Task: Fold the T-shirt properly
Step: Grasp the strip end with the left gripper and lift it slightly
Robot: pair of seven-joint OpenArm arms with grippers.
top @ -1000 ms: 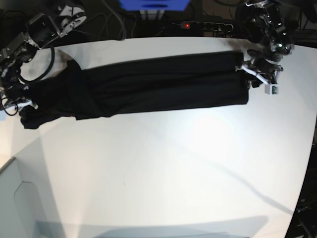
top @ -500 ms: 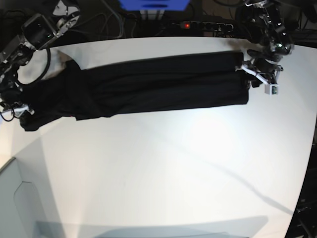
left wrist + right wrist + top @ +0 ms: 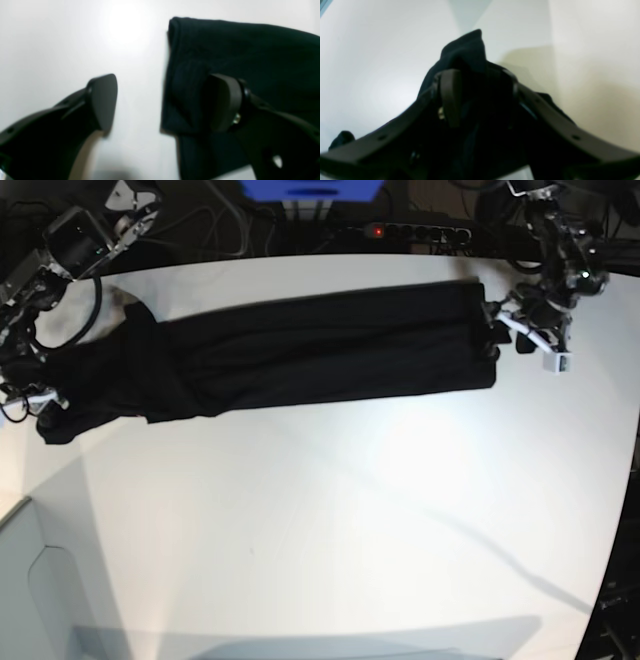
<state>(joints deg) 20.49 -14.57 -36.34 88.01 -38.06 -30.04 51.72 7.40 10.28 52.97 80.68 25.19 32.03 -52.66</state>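
Broadly, scene: a white worktop (image 3: 330,510) seen from above, with a robot arm at each end of a dark garment.
T-shirt: the black T-shirt (image 3: 300,350) lies along the far part of the worktop as a long narrow band, folded lengthwise, one end bunched and rumpled at the base view's left edge, the other end squared off at that view's right.
Left claw: the left claw (image 3: 160,102) stands wide apart at the squared end; one finger (image 3: 103,100) is over bare worktop, the other (image 3: 223,100) is over the cloth, and the folded edge of the fabric lies between them, gripped by neither.
Right claw: the right claw (image 3: 480,100) sits at the bunched end with a hump of black cloth rising between its two fingers; the fingers stand part-way apart and the fabric fills the gap, though whether they press on it cannot be told from the dark, blurred view.
Background: a power strip (image 3: 400,230) with a red light lies beyond the far edge of the worktop.
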